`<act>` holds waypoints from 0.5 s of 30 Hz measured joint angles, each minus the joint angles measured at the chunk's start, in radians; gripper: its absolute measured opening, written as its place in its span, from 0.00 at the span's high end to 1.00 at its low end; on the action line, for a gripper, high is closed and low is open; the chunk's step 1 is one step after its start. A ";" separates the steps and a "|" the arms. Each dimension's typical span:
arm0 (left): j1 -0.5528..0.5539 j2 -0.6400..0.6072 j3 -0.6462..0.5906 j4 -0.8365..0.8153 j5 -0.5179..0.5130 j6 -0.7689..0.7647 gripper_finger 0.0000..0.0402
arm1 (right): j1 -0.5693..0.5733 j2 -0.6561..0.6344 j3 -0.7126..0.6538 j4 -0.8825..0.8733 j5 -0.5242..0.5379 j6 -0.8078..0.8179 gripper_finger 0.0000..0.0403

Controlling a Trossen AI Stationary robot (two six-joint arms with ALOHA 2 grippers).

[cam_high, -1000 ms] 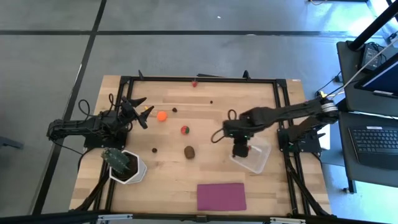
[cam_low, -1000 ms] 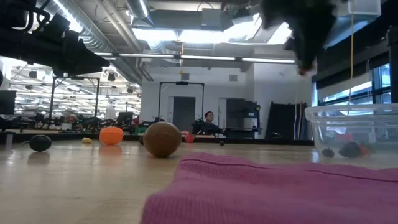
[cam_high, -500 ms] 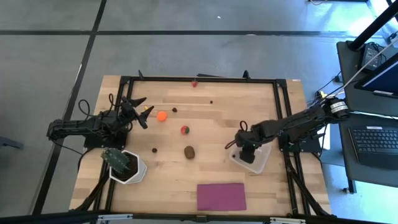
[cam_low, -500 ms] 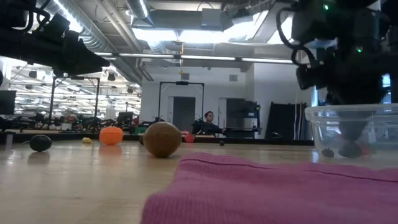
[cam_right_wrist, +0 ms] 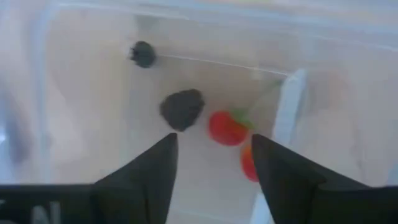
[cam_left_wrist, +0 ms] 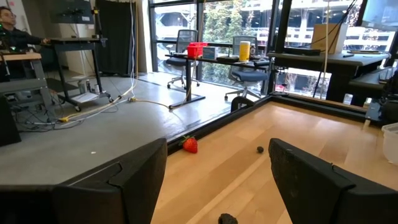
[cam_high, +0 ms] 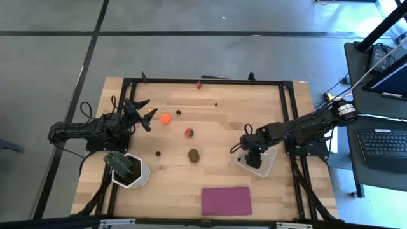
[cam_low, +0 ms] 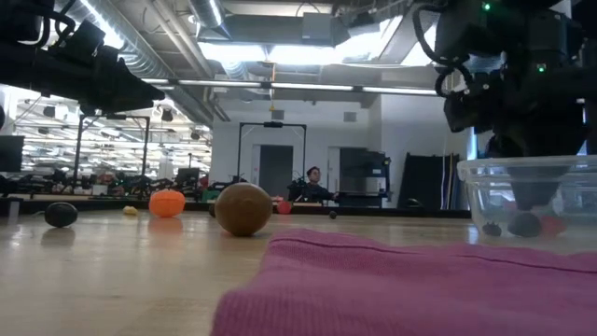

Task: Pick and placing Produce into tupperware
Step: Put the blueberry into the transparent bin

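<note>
Right hand: the right hand (cam_high: 254, 154) is lowered into the tupperware (cam_high: 267, 164) at the right side of the tabletop (cam_high: 222, 121). Its two fingers (cam_right_wrist: 140, 177) stand apart, open, and hold nothing.
In the tupperware: a dark berry (cam_right_wrist: 181, 109), a smaller dark berry (cam_right_wrist: 143, 54) and a red piece with a green top (cam_right_wrist: 227, 128) lie on the clear floor, just before the fingertips. A second red piece (cam_right_wrist: 249, 163) is partly hidden by one finger.
Left hand: the left hand (cam_high: 141, 112) waits at the left side of the tabletop, fingers spread open, empty.
Produce on the tabletop: the orange ball (cam_high: 165, 117), the red-and-green piece (cam_high: 189, 133), the brown oval (cam_high: 194, 154) and a small strawberry (cam_high: 198, 84) at the far edge.
</note>
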 joint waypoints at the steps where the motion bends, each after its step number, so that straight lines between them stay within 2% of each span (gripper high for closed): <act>1: 0.000 0.000 0.000 0.000 0.000 0.000 0.32 | 0.000 0.000 0.012 -0.018 0.001 0.000 0.44; 6: 0.000 0.000 0.000 0.000 0.000 0.000 0.32 | -0.030 0.000 0.139 -0.229 0.010 -0.050 0.35; 9: 0.000 0.000 0.000 0.000 0.000 0.000 0.32 | -0.056 0.000 0.258 -0.317 0.073 -0.141 0.34; 12: 0.000 0.000 0.000 0.000 0.000 0.000 0.32 | -0.076 -0.001 0.372 -0.278 0.106 -0.234 0.33; 15: 0.000 0.000 0.000 0.000 0.000 -0.006 0.32 | -0.086 -0.001 0.445 -0.164 0.203 -0.291 0.33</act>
